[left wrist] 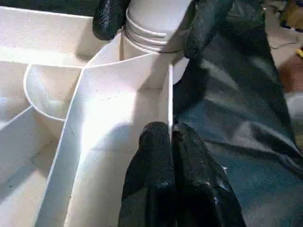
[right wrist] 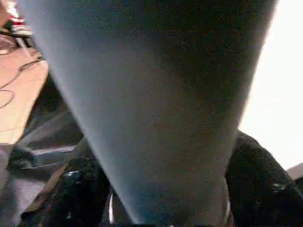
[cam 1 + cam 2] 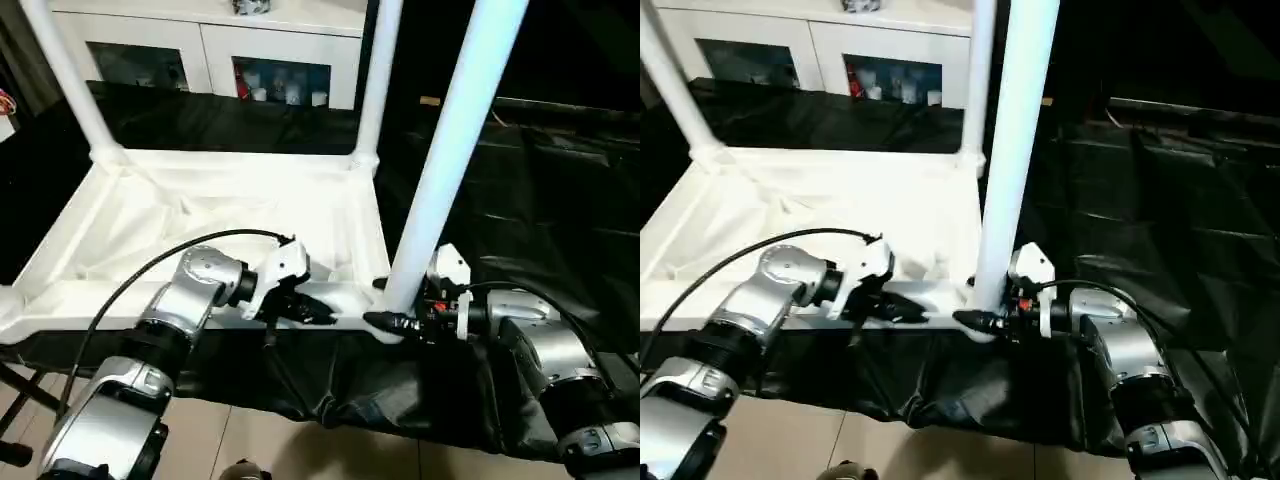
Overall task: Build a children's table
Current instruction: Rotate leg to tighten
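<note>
The children's table lies upside down: its white top shows the ribbed underside, resting on a black cover. Three white legs stand up from its corners: far left, far right and near right. My left gripper is shut on the thin near rim of the top, just left of the near right corner. My right gripper clasps the base of the near right leg from the right. One black finger lies on each side, just above the leg's ringed end at the socket.
A black sheet covers the work surface and hangs over its near edge. A white cabinet with glass doors stands behind the table. Pale floor tiles show below. A black cable arcs over my left forearm.
</note>
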Robot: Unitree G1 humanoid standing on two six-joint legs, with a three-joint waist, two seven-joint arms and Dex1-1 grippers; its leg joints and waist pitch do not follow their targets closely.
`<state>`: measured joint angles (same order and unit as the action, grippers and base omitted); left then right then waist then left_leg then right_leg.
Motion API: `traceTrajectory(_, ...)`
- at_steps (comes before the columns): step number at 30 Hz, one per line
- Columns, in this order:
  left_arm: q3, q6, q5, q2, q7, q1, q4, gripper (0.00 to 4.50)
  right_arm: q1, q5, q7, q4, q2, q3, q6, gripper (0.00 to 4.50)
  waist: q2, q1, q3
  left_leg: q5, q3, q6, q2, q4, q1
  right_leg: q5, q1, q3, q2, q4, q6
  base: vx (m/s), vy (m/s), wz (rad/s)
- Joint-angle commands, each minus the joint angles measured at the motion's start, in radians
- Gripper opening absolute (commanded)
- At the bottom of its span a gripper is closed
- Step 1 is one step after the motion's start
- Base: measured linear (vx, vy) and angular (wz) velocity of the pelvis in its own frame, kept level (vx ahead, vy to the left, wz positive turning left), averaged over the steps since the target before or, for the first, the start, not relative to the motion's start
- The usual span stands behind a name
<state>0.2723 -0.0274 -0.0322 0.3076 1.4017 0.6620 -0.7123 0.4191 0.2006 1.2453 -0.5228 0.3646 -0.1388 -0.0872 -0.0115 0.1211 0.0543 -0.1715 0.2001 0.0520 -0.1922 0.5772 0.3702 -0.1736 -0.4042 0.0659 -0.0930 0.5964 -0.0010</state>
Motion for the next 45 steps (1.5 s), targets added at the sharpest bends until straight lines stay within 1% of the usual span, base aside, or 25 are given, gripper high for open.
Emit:
traceTrajectory(1, 0.017, 0.006, 0.021, -0.015, 0.004, 0.018, 0.029, 0.0, 0.0, 0.012, 0.053, 0.029, -0.014, -0.047, -0.001, 2.79, -0.012, 0.001, -0.066, -0.2, -0.014, -0.063, -0.047, -0.062, -0.015, -0.207, 0.045, -0.041, -0.062, -0.06, -0.25, 0.0, 0.0, 0.0)
traceTrajectory(5, 0.019, 0.002, 0.022, -0.011, 0.018, 0.013, 0.033, 0.0, -0.002, 0.011, 0.066, 0.023, -0.016, -0.048, 0.002, 2.7, -0.011, 0.002, -0.067, -0.2, -0.015, -0.058, -0.047, -0.062, -0.015, -0.198, 0.046, -0.041, -0.062, -0.059, -0.249, 0.0, 0.0, 0.0)
traceTrajectory(6, 0.021, 0.001, 0.021, -0.008, 0.028, 0.009, 0.036, 0.0, -0.004, 0.012, 0.073, 0.023, -0.02, -0.047, 0.003, 2.65, -0.008, 0.004, -0.069, -0.197, -0.016, -0.058, -0.047, -0.061, -0.015, -0.189, 0.047, -0.041, -0.062, -0.057, -0.253, 0.0, 0.0, 0.0)
traceTrajectory(7, 0.021, 0.001, 0.02, -0.008, 0.029, 0.009, 0.037, 0.0, -0.005, 0.012, 0.073, 0.023, -0.021, -0.047, 0.003, 2.64, -0.01, 0.003, -0.068, -0.195, -0.015, -0.058, -0.047, -0.062, -0.015, -0.182, 0.047, -0.04, -0.061, -0.057, -0.254, 0.0, 0.0, 0.0)
traceTrajectory(8, 0.02, 0.0, 0.02, -0.007, 0.029, 0.007, 0.038, 0.0, -0.009, 0.013, 0.072, 0.027, -0.023, -0.049, 0.0, 2.64, -0.004, 0.004, -0.069, -0.195, -0.016, -0.057, -0.047, -0.062, -0.016, -0.178, 0.047, -0.041, -0.061, -0.056, -0.256, 0.0, 0.0, 0.0)
traceTrajectory(11, 0.017, -0.001, 0.02, -0.01, 0.021, 0.006, 0.037, 0.0, -0.018, 0.015, 0.064, 0.036, -0.028, -0.05, -0.006, 2.62, -0.006, 0.003, -0.069, -0.198, -0.015, -0.055, -0.047, -0.061, -0.017, -0.165, 0.047, -0.041, -0.06, -0.056, -0.261, 0.0, 0.0, 0.0)
traceTrajectory(14, -0.01, 0.015, -0.001, -0.053, -0.123, 0.022, -0.006, 0.0, -0.042, 0.007, -0.073, 0.025, -0.081, -0.014, 0.006, 2.62, 0.001, 0.003, -0.069, -0.208, -0.016, -0.048, -0.047, -0.063, -0.017, -0.163, 0.047, -0.041, -0.06, -0.057, -0.261, 0.0, 0.0, 0.0)
traceTrajectory(17, -0.023, 0.02, -0.013, -0.081, -0.211, 0.032, -0.027, 0.0, -0.041, -0.017, -0.193, -0.008, -0.121, 0.015, 0.031, 2.62, -0.004, -0.003, -0.064, -0.259, -0.019, -0.02, -0.045, -0.067, -0.019, -0.253, 0.045, -0.041, -0.065, -0.068, -0.241, 0.0, 0.0, 0.0)
traceTrajectory(18, -0.027, 0.022, -0.025, -0.102, -0.266, 0.038, -0.037, 0.0, -0.035, -0.035, -0.287, -0.038, -0.153, 0.035, 0.049, 2.61, -0.003, -0.008, -0.061, -0.299, -0.023, -0.003, -0.043, -0.071, -0.021, -0.339, 0.041, -0.041, -0.067, -0.078, -0.215, 0.0, 0.0, 0.0)
traceTrajectory(19, -0.028, 0.022, -0.027, -0.107, -0.279, 0.039, -0.039, 0.0, -0.034, -0.038, -0.308, -0.045, -0.161, 0.04, 0.052, 2.61, -0.004, -0.014, -0.06, -0.321, -0.025, 0.007, -0.043, -0.072, -0.024, -0.38, 0.039, -0.041, -0.068, -0.083, -0.2, 0.0, 0.0, 0.0)
traceTrajectory(20, -0.033, 0.013, -0.033, -0.133, -0.33, 0.043, -0.041, 0.0, -0.026, -0.056, -0.411, -0.072, -0.197, 0.056, 0.055, 2.61, -0.005, -0.016, -0.06, -0.324, -0.027, 0.008, -0.043, -0.074, -0.022, -0.392, 0.04, -0.041, -0.068, -0.085, -0.191, 0.0, 0.0, 0.0)
traceTrajectory(22, -0.036, 0.007, -0.035, -0.148, -0.359, 0.045, -0.043, 0.0, -0.02, -0.067, -0.473, -0.088, -0.218, 0.065, 0.053, 2.61, -0.003, -0.024, -0.06, -0.338, -0.029, 0.02, -0.043, -0.076, -0.024, -0.397, 0.037, -0.041, -0.065, -0.085, -0.185, 0.0, 0.0, 0.0)
traceTrajectory(24, -0.035, -0.007, -0.056, -0.196, -0.464, 0.049, -0.047, 0.0, -0.007, -0.116, -0.672, -0.122, -0.283, 0.078, 0.041, 2.61, 0.0, -0.031, -0.059, -0.334, -0.029, 0.028, -0.043, -0.079, -0.022, -0.375, 0.035, -0.043, -0.064, -0.084, -0.183, 0.0, 0.0, 0.0)
traceTrajectory(25, -0.034, -0.009, -0.06, -0.204, -0.482, 0.05, -0.048, 0.0, -0.004, -0.123, -0.705, -0.128, -0.293, 0.081, 0.037, 2.61, -0.001, -0.034, -0.059, -0.338, -0.028, 0.028, -0.042, -0.079, -0.023, -0.373, 0.035, -0.043, -0.062, -0.085, -0.184, 0.0, 0.0, 0.0)
traceTrajectory(26, -0.032, -0.022, -0.07, -0.242, -0.545, 0.048, -0.046, 0.0, 0.005, -0.142, -0.816, -0.146, -0.344, 0.093, 0.033, 2.61, -0.001, -0.036, -0.061, -0.332, -0.028, 0.024, -0.04, -0.077, -0.023, -0.368, 0.036, -0.043, -0.062, -0.083, -0.182, 0.0, 0.0, 0.0)
traceTrajectory(28, -0.03, -0.027, -0.072, -0.262, -0.567, 0.045, -0.041, 0.0, 0.008, -0.144, -0.849, -0.151, -0.372, 0.098, 0.045, 2.61, -0.001, -0.037, -0.061, -0.326, -0.027, 0.016, -0.038, -0.076, -0.022, -0.371, 0.037, -0.043, -0.063, -0.087, -0.177, 0.0, 0.0, 0.0)
traceTrajectory(29, -0.025, -0.025, -0.074, -0.268, -0.566, 0.041, -0.036, 0.0, 0.008, -0.152, -0.859, -0.149, -0.378, 0.095, 0.063, 2.96, -0.001, -0.036, -0.063, -0.312, -0.025, 0.007, -0.038, -0.075, -0.021, -0.355, 0.037, -0.045, -0.063, -0.086, -0.175, 0.0, 0.0, 0.0)
traceTrajectory(31, -0.021, -0.02, -0.07, -0.271, -0.549, 0.035, -0.028, 0.0, 0.008, -0.153, -0.864, -0.142, -0.381, 0.097, 0.077, 3.34, 0.0, -0.035, -0.066, -0.287, -0.023, -0.009, -0.037, -0.073, -0.018, -0.314, 0.039, -0.045, -0.061, -0.083, -0.177, 0.0, 0.0, 0.0)
traceTrajectory(32, -0.02, -0.017, -0.067, -0.272, -0.541, 0.033, -0.023, 0.0, 0.009, -0.149, -0.866, -0.138, -0.382, 0.1, 0.08, 3.34, -0.003, -0.035, -0.066, -0.281, -0.022, -0.013, -0.037, -0.072, -0.018, -0.301, 0.039, -0.045, -0.06, -0.082, -0.179, 0.0, 0.0, 0.0)
traceTrajectory(34, -0.02, -0.005, -0.061, -0.267, -0.52, 0.03, -0.016, 0.0, 0.011, -0.144, -0.864, -0.13, -0.38, 0.103, 0.082, 3.54, -0.002, -0.034, -0.066, -0.266, -0.021, -0.027, -0.037, -0.072, -0.016, -0.28, 0.041, -0.044, -0.06, -0.079, -0.184, 0.0, 0.0, 0.0)
traceTrajectory(36, -0.016, 0.019, -0.046, -0.244, -0.459, 0.019, 0.008, 0.0, 0.011, -0.132, -0.826, -0.104, -0.359, 0.101, 0.081, 3.81, 0.003, -0.034, -0.066, -0.262, -0.022, -0.029, -0.037, -0.072, -0.016, -0.277, 0.041, -0.044, -0.06, -0.079, -0.186, 0.0, 0.0, 0.0)
traceTrajectory(38, -0.009, 0.029, -0.032, -0.207, -0.381, 0.01, 0.029, 0.0, 0.007, -0.116, -0.727, -0.07, -0.308, 0.086, 0.069, 3.81, 0.006, -0.033, -0.068, -0.254, -0.023, -0.035, -0.038, -0.072, -0.013, -0.241, 0.047, -0.044, -0.059, -0.074, -0.193, 0.0, 0.0, 0.0)
traceTrajectory(41, -0.005, 0.035, -0.025, -0.181, -0.332, 0.008, 0.04, 0.0, -0.001, -0.104, -0.626, -0.045, -0.263, 0.07, 0.063, 3.81, 0.004, -0.035, -0.069, -0.241, -0.02, -0.047, -0.037, -0.069, -0.012, -0.203, 0.047, -0.044, -0.058, -0.071, -0.21, 0.0, 0.0, 0.0)
traceTrajectory(42, -0.002, 0.037, -0.022, -0.166, -0.302, 0.009, 0.043, 0.0, -0.01, -0.09, -0.548, -0.023, -0.233, 0.059, 0.059, 3.81, 0.007, -0.031, -0.069, -0.238, -0.019, -0.053, -0.038, -0.067, -0.016, -0.194, 0.047, -0.043, -0.058, -0.072, -0.219, 0.0, 0.0, 0.0)
traceTrajectory(45, 0.007, 0.047, -0.02, -0.124, -0.23, 0.014, 0.04, 0.0, -0.038, -0.052, -0.335, 0.037, -0.141, 0.022, 0.04, 3.81, 0.006, -0.024, -0.069, -0.224, -0.018, -0.07, -0.041, -0.065, -0.012, -0.165, 0.051, -0.042, -0.055, -0.066, -0.227, 0.0, 0.0, 0.0)
